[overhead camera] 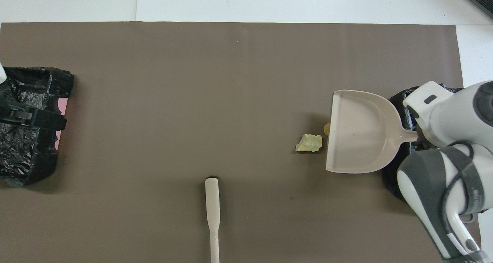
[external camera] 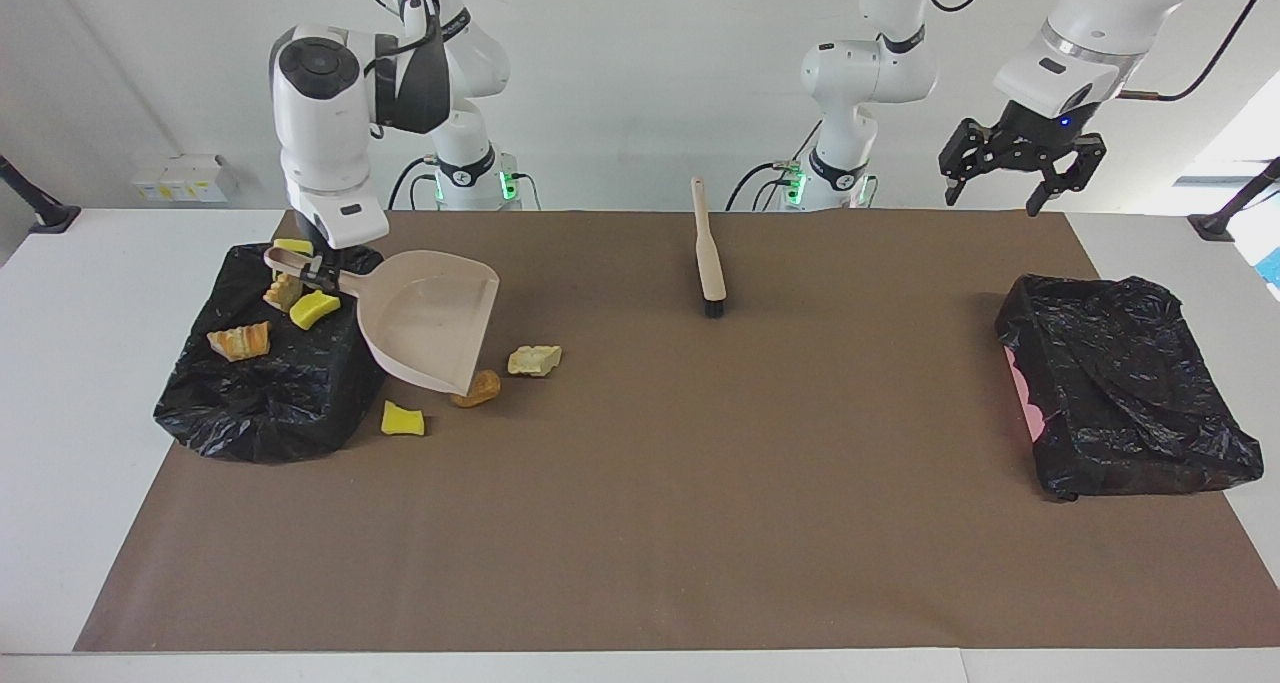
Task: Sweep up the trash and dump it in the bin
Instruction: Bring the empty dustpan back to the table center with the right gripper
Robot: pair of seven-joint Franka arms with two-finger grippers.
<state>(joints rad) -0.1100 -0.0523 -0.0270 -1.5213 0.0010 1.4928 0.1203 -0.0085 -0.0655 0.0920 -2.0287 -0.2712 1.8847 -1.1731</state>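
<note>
Seven scraps of trash (external camera: 239, 341) are showing — four are lying on the black-bagged bin (external camera: 262, 393) at the right arm's end, three on the brown mat (external camera: 640, 523) beside it. The right gripper (external camera: 312, 268) is pinching the dustpan (external camera: 430, 318) by its handle over that bin. We are seeing the left gripper (external camera: 1020, 168) hanging spread, apparently over the second bin (external camera: 1125, 388). The brush (external camera: 708, 253) is lying mid-table.

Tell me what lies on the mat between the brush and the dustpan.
One pale scrap and one orange scrap beside the dustpan; the rest of the stretch toward the brush is bare mat, clearest in the overhead view.
</note>
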